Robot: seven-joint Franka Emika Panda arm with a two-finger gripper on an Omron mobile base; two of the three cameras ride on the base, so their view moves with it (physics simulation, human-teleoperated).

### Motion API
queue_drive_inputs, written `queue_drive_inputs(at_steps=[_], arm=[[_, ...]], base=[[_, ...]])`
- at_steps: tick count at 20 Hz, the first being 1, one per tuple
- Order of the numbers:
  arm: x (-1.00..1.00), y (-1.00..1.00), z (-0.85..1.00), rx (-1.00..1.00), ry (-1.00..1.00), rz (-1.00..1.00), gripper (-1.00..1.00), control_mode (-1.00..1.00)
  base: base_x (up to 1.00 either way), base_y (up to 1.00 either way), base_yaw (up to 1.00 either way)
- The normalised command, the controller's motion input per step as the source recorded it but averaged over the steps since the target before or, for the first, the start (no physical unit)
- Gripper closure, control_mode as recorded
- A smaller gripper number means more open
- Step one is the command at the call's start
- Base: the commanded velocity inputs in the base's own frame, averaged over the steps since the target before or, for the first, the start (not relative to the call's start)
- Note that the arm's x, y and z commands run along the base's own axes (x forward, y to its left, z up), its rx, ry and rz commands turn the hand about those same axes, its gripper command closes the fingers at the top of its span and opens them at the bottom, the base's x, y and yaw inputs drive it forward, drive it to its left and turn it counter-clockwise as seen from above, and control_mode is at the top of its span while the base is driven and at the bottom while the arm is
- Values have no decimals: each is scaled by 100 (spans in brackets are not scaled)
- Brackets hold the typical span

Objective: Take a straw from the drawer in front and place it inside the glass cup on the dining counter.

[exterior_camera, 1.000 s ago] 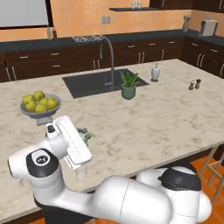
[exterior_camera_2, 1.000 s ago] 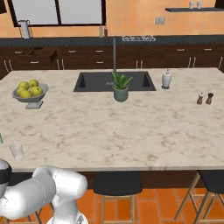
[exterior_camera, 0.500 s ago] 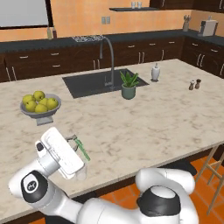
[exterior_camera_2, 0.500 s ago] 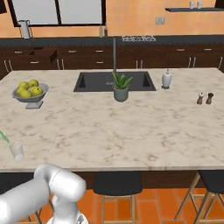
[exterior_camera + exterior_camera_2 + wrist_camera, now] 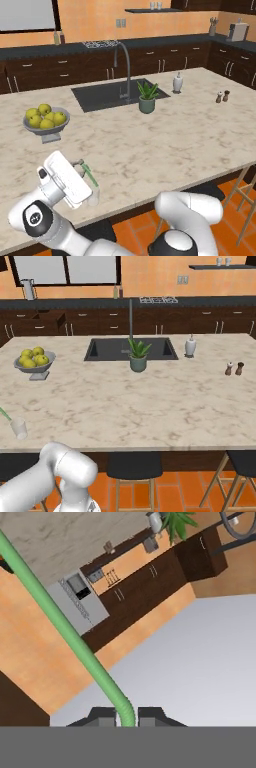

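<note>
The white hand hides most of the glass cup (image 5: 93, 194) near the dining counter's (image 5: 165, 145) front left corner. The counter is beige marbled stone, with dark cabinets and orange walls behind. The gripper's (image 5: 126, 716) fingers are clamped on the thin green straw (image 5: 65, 629), which slants into the cup.

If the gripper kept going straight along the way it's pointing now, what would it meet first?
Judging by the hand view, the gripper, shut on the straw, points up and away from the dining counter, toward open room and a pale flat surface. Nothing solid lies close ahead; depth is unclear. The glass cup sits beside it.
</note>
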Motion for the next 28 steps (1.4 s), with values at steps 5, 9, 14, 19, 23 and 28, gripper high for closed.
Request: queue_drive_inputs(at_steps=[5,9,14,19,23,28], arm=[[39,0,-30,4,8,7,100,-100],[40,0,-21,4,7,8,100,-100],[27,1,-38,3,9,8,100,-100],[30,3,-27,3,8,8,100,-100],[26,20,-8,2,3,9,100,-100],[20,31,-11,0,4,9,100,-100]], base=[[0,0,0],[0,0,0],[0,0,0],[0,0,0],[0,0,0],[0,0,0]])
